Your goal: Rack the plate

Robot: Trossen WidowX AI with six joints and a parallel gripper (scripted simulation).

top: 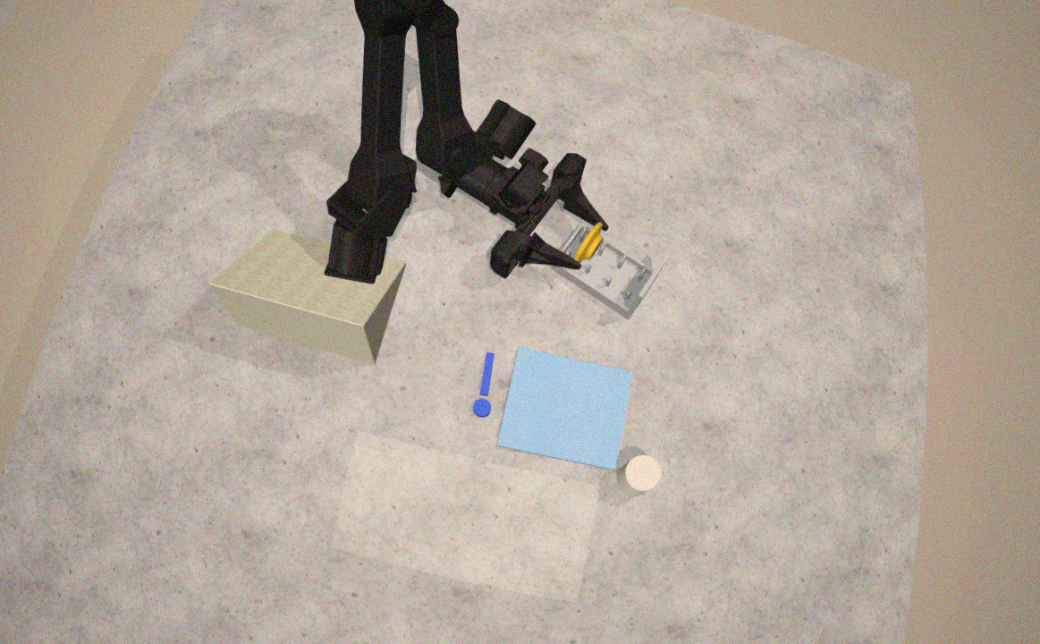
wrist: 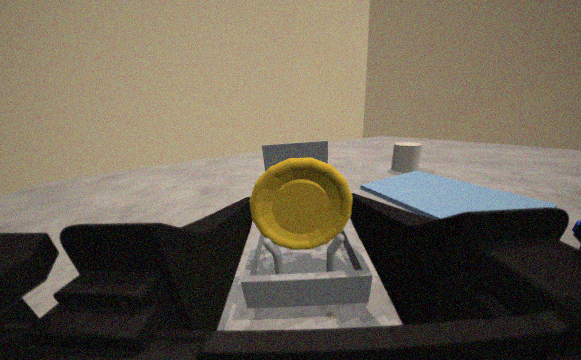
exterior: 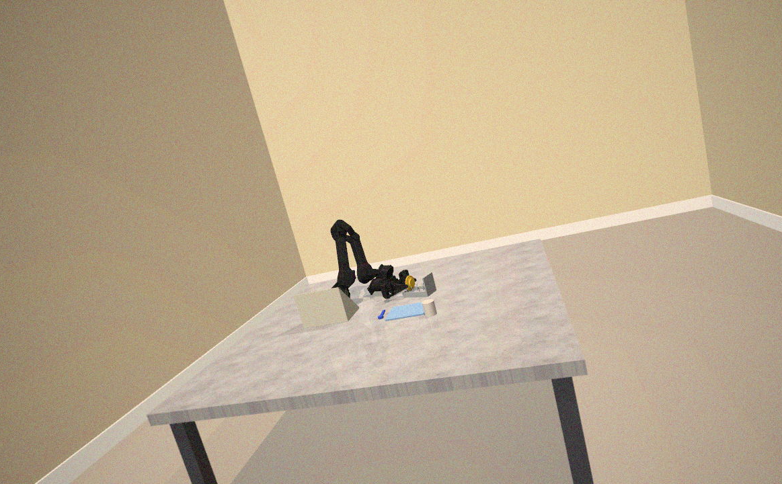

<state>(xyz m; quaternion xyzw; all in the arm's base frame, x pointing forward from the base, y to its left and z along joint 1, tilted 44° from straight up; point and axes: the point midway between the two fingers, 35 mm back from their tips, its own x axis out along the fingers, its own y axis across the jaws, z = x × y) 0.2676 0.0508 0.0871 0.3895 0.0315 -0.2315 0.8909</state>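
The yellow plate (top: 589, 243) (exterior: 410, 282) (wrist: 301, 205) stands upright on edge at the near end of the grey dish rack (top: 603, 299) (exterior: 430, 284) (wrist: 306, 292). My gripper (top: 591, 245) (wrist: 300, 201) is shut on the plate, with one fingertip against each side of its rim. In the wrist view, the rack's low end wall and two curved pegs show below and in front of the plate. Its lower edge is near the peg tops; how deep it sits between the rails cannot be told. The rack's taller end panel is behind the plate.
A light blue board (top: 565, 406) (exterior: 405, 310) (wrist: 450, 192) lies near the rack, with a pale cylinder (top: 642, 473) (exterior: 429, 308) (wrist: 406, 157) at its corner. A blue spoon-like item (top: 486, 374) lies beside the board. A large beige block (top: 299, 312) (exterior: 324, 308) stands by the arm's base.
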